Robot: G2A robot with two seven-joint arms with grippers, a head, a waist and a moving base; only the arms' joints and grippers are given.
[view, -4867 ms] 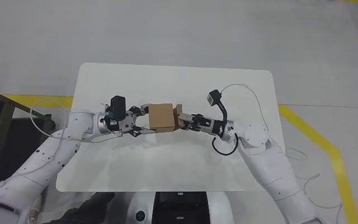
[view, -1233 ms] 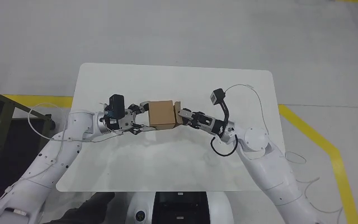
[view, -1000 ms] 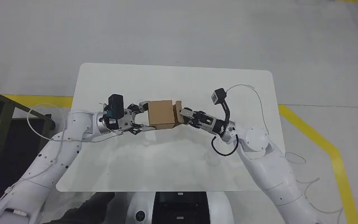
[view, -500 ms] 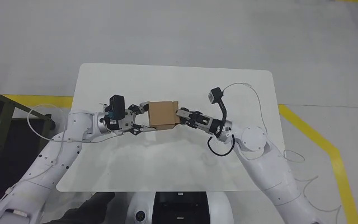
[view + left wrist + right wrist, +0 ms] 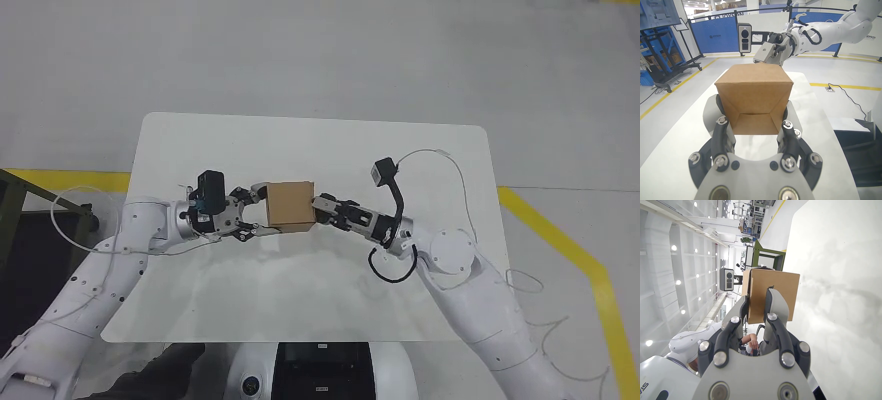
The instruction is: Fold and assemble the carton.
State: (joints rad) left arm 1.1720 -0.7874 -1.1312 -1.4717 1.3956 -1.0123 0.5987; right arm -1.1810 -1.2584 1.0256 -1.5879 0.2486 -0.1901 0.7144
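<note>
A brown carton [image 5: 289,205] is held above the middle of the white table [image 5: 320,290], between both arms. My left gripper [image 5: 252,212] is shut on the carton [image 5: 753,89], one finger on each side wall, and I look into its open end. My right gripper [image 5: 320,208] comes in from the opposite side. In the left wrist view the right gripper [image 5: 762,60] sits at the carton's far upper edge. In the right wrist view the right gripper [image 5: 756,303] is shut on the carton [image 5: 781,289], pinching its near end panel, with one fingertip [image 5: 775,300] flat on the outer face.
A dark green frame [image 5: 18,225] stands off the table's left edge. Yellow floor tape [image 5: 560,240] runs past the right side. A white cable [image 5: 440,165] loops over the right arm. Bare table lies in front of and behind the carton.
The flap that stuck out on the carton's right side now lies flush against it. My right gripper has shifted left, closer onto the carton. The left arm has stayed still.
</note>
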